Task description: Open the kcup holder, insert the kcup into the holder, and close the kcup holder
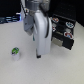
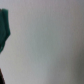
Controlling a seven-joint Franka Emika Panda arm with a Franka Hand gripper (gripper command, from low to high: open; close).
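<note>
So the kcup (image 1: 15, 51) is sitting upright on the table (image 1: 25, 70), well off toward the exterior view's left of the gripper (image 1: 38, 54), holder (image 1: 64, 34) sitting opposite; can't tell how its jaws are standing.

Glossy white, rounded arm (image 1: 40, 31)

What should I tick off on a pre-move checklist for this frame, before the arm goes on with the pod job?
1. Pod upright on the table, green top up: ok.
2. Pod free of the gripper, which is apart from it toward the exterior view's right: ok.
3. Gripper open or shut: cannot tell, too blurred.
4. Holder in sight at the exterior view's right: ok.
5. Holder's tray slid out: cannot tell; arm partly covers it.
6. Wrist view shows the pod: not ok.
</note>
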